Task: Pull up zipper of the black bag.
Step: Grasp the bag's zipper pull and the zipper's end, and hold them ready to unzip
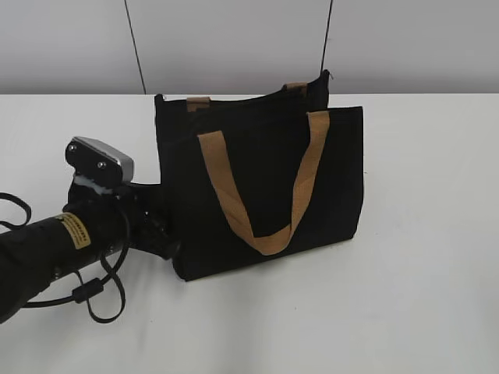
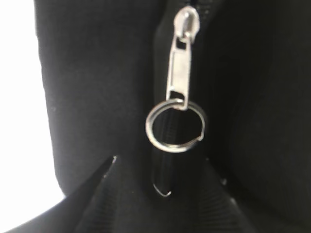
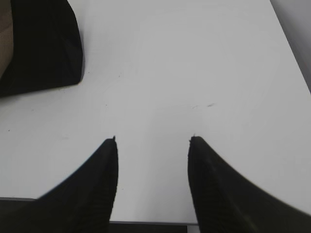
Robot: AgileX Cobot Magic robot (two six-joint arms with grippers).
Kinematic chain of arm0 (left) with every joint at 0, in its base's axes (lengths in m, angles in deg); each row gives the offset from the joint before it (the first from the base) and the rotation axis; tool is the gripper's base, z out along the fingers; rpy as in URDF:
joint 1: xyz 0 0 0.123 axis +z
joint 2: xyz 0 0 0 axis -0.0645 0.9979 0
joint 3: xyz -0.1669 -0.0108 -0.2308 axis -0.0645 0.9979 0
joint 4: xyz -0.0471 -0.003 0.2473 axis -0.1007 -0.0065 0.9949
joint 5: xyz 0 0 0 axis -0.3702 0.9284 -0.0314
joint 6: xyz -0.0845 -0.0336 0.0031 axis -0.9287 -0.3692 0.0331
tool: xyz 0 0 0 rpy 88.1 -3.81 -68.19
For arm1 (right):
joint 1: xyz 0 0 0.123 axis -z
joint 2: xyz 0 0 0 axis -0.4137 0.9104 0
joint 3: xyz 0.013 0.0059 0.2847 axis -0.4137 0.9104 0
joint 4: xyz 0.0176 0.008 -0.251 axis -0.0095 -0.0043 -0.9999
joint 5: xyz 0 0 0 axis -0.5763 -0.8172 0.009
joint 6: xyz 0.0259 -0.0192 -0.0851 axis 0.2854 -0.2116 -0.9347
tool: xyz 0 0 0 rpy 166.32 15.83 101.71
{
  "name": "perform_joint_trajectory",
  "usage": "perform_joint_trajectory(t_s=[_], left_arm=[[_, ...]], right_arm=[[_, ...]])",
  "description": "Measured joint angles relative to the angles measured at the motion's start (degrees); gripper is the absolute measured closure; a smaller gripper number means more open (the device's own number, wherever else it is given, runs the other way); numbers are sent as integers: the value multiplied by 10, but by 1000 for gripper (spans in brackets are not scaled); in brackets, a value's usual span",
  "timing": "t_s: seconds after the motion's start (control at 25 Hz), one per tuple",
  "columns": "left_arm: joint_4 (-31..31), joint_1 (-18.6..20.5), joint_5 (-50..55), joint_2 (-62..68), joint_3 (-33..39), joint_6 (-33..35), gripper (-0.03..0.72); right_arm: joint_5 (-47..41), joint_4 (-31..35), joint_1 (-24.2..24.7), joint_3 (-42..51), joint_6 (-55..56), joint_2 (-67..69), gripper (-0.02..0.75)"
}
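At the nine o'clock end of the rectangular black fabric bag standing mid-table, the left gripper stands spread around the black zipper line, fingertips just below the silver metal pull tab and its ring. It should clamp squarely on tab or ring and draw steadily along the teeth; the right gripper, spread empty over the white table, could usefully brace the fabric.

Your right hand hangs over bare desk, fingers spread, with open room from 10 through 3 o'clock; only the black bag blocks the far corner at 10 to 11 o'clock. Your left hand is pressed up against the bag's side: fabric fills its view, the zipper and its ring dead ahead at 12 o'clock.
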Motion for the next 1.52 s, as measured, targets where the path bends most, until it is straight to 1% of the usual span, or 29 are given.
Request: perform_joint_trajectory(t_s=[0.32, 0.44, 0.48, 0.52, 0.68, 1.04, 1.16, 1.52], left_arm=[[0, 0, -5, 10, -10, 0, 500], [1, 0, -6, 10, -10, 0, 627], [1, 0, -6, 10, -10, 0, 660], [1, 0, -6, 9, -10, 0, 677], [1, 0, 23, -17, -10, 0, 690], [0, 0, 200, -154, -10, 0, 690], [1, 0, 242, -202, -10, 1, 690], [3, 0, 265, -274, -10, 3, 691]], right_arm=[[0, 0, 0, 0, 0, 0, 369], [0, 0, 0, 0, 0, 0, 369], [0, 0, 0, 0, 0, 0, 369], [0, 0, 0, 0, 0, 0, 369], [0, 0, 0, 0, 0, 0, 369], [0, 0, 0, 0, 0, 0, 369], [0, 0, 0, 0, 0, 0, 369], [0, 0, 0, 0, 0, 0, 369]])
